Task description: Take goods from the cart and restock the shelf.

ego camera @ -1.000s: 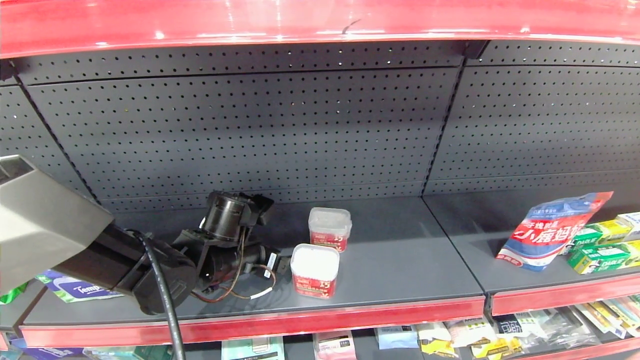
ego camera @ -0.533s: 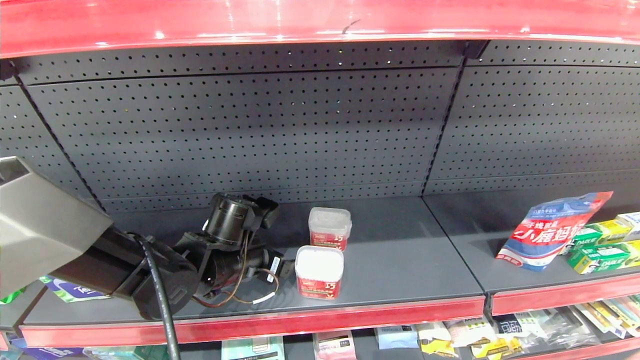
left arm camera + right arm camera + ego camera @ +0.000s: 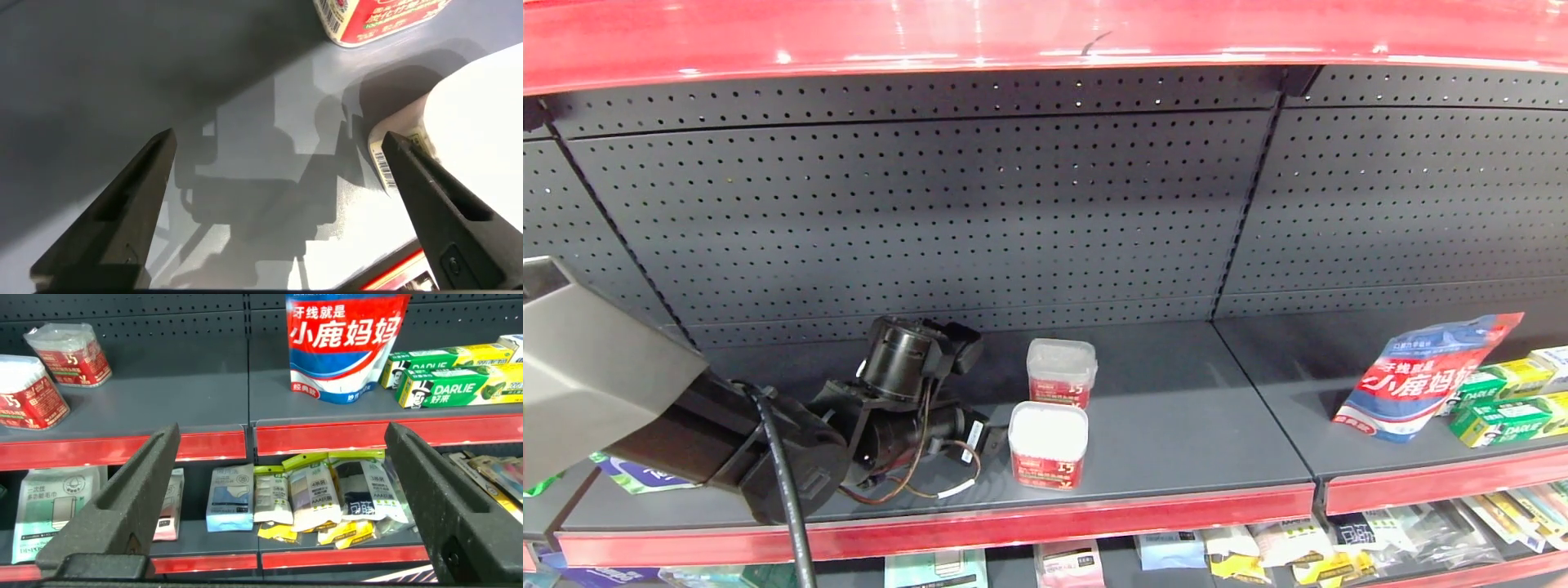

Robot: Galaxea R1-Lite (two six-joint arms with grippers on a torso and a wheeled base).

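Holding left gripper point(image 3: 278, 139) jaws apart just beside the front tub point(image 3: 1047, 445); holding right gripper point(image 3: 282, 429) jaws apart too, well away from that tub.

The left arm point(image 3: 768, 457) is lying stretched from 8 o'clock toward centre, its left tool point(image 3: 278, 139) gaping wide. The right tool point(image 3: 282, 429) is standing wide open too.
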